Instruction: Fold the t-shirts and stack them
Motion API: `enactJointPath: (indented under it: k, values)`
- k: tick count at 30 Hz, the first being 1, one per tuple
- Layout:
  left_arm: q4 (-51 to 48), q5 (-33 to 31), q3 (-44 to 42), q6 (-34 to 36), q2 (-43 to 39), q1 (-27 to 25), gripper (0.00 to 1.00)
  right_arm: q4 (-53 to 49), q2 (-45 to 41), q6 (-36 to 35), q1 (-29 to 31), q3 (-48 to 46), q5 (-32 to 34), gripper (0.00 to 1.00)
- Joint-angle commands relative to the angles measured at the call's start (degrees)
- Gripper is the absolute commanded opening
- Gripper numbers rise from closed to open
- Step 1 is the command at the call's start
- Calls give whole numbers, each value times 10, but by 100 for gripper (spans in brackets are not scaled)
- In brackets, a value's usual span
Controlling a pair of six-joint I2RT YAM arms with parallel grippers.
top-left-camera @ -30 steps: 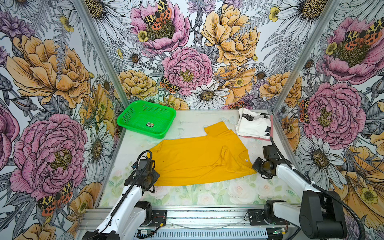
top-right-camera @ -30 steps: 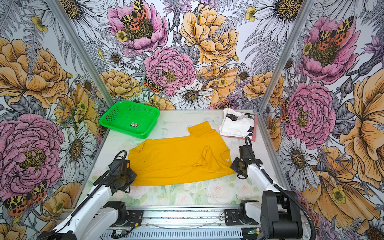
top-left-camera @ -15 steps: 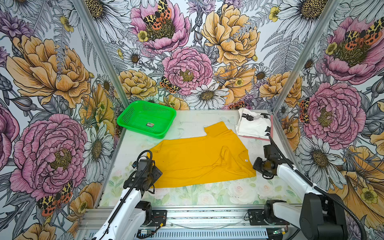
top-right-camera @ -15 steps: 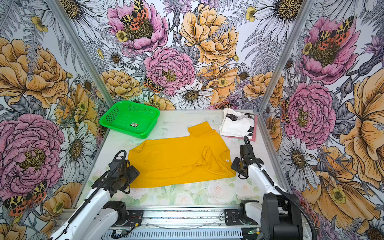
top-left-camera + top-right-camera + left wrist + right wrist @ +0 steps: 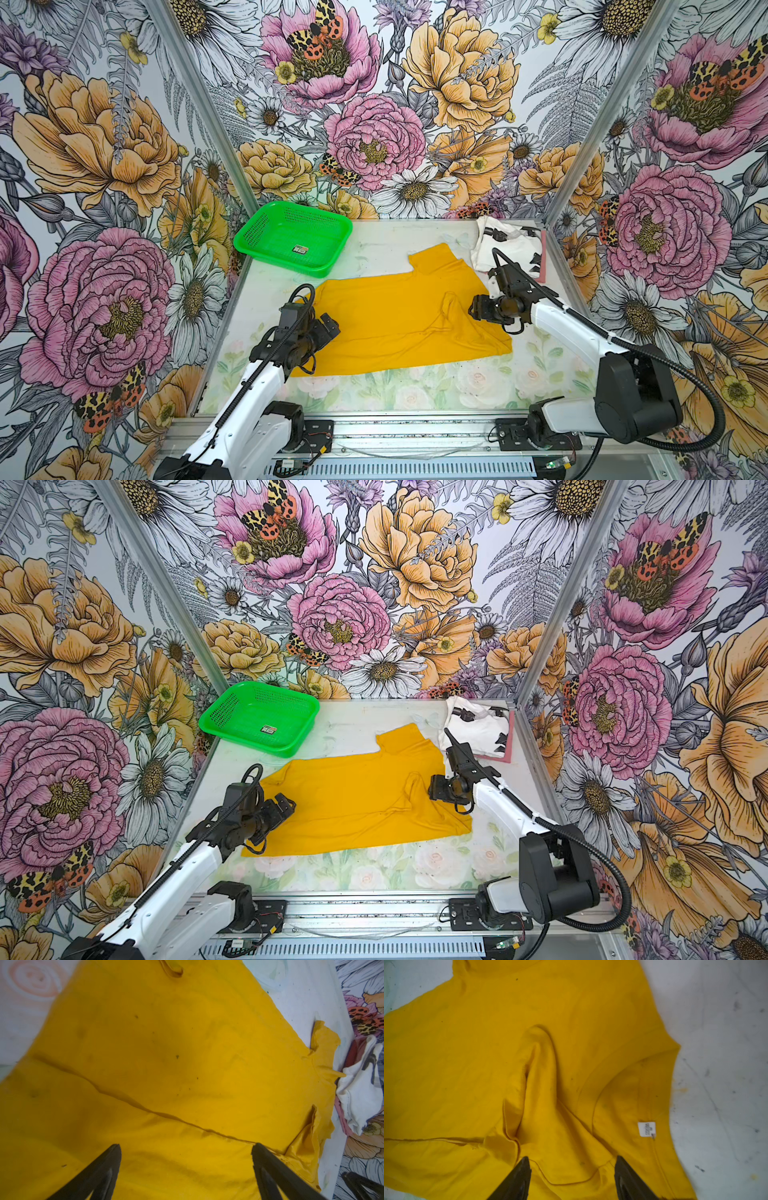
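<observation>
We note the spread t-shirt point(image 5: 399, 320) at the worktop point(image 5: 415, 395) centre; basket point(image 5: 286, 265) in the left rear corner; folded t-shirts point(image 5: 511, 249) in the right rear corner. Over the shirt's left edge sits the left hand point(image 5: 328, 326), over its right edge the right hand point(image 5: 476, 309).

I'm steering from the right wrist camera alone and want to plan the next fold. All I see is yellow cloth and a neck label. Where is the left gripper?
Observer: The left gripper hangs open over the left end of the yellow shirt, holding nothing.
Operator: Are other shirts about?
Observer: A white shirt with black markings lies on a pink one in the far right corner.
Operator: Anything else on the table?
Observer: A green basket sits in the far left corner, with no shirt in it.
</observation>
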Motion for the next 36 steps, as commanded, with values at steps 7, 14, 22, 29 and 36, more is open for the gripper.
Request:
enactJointPath:
  k: [7,14,22,29,36]
  values:
    - [36,54,-5,20,-23,-6,99,13,123,35,109,78,-3,68]
    - [36,58,-3,23,-25,1,99,20,158,58,143,98,6,70]
    - [36,58,-1,23,-32,6,99,90,251,84,160,233,-91,70]
    - [36,65,-3,23,-39,10,99,96,226,89,143,234,-76,71]
    - [48,74,-1,31,-17,10,99,90,101,89,125,68,-37,71]
